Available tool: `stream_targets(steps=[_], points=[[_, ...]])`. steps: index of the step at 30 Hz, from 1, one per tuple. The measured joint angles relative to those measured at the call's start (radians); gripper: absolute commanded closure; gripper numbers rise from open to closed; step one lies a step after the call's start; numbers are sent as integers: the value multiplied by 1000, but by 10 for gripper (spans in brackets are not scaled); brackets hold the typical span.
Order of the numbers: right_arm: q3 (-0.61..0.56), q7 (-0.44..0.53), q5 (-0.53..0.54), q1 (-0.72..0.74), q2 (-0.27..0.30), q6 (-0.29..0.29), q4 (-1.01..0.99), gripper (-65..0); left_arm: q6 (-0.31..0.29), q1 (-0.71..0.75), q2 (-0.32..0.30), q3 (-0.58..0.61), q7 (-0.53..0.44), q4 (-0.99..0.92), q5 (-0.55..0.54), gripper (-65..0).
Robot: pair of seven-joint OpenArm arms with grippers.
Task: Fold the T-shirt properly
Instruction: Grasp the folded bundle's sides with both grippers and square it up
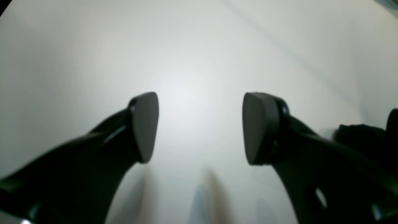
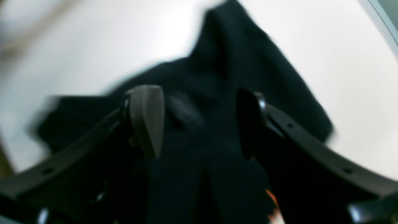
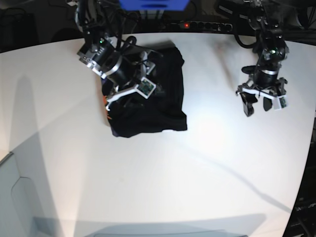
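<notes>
The black T-shirt (image 3: 168,106) lies bunched in a rough heap on the white table (image 3: 197,173), left of middle in the base view. My right gripper (image 3: 129,96) hangs well above the heap's left part, open. In the right wrist view the right gripper (image 2: 199,124) has its jaws wide apart with blurred black T-shirt cloth (image 2: 236,56) beneath and between them, and a bit of orange print (image 2: 272,199) shows at the bottom. My left gripper (image 3: 257,104) hovers far right over bare table. In the left wrist view the left gripper (image 1: 200,127) is open and holds nothing.
A power strip (image 3: 207,24) with a red light and cables runs along the table's back edge, with a blue object (image 3: 153,4) behind it. The table's curved right edge (image 3: 308,163) lies close to the left arm.
</notes>
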Motion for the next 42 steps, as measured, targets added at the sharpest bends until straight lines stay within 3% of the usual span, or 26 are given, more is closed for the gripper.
stream_targets(steps=[5, 9, 13, 16, 19, 25, 34, 36, 38, 41, 42], points=[[17, -3, -1, 12, -5, 0, -3, -373, 5, 3, 4, -35, -2, 11, 3, -412], [90, 10, 7, 22, -11, 0, -2, -373, 1, -5, 16, 47, -6, 98, -39, -412], [204, -8, 3, 37, -8, 0, -3, -373, 3, -25, 69, 129, -2, 119, -129, -412], [290, 3, 8, 66, -11, 0, -2, -373, 4, -30, 126, 204, -6, 117, -140, -412], [354, -9, 4, 61, -11, 0, -2, -373, 4, -11, 132, 283, -5, 111, -137, -412], [383, -8, 4, 58, -11, 0, -3, -373, 8, -41, 137, 424, -10, 24, -139, -412], [384, -7, 7, 13, -13, 0, -4, -373, 8, -117, 137, 460, -17, -92, -145, -405], [384, -8, 6, 11, -13, 0, -4, -373, 10, -137, 143, 460, -18, -111, -145, -353], [384, -8, 7, 6, -14, 0, -4, -373, 12, -153, 169, 451, -24, -135, -145, -241], [384, -6, 6, -5, -13, 0, -4, -373, 11, -161, 176, 455, -17, -159, -148, 0], [384, -8, 6, -6, -13, 0, -4, -373, 12, -164, 176, 454, -17, -168, -148, 0]])
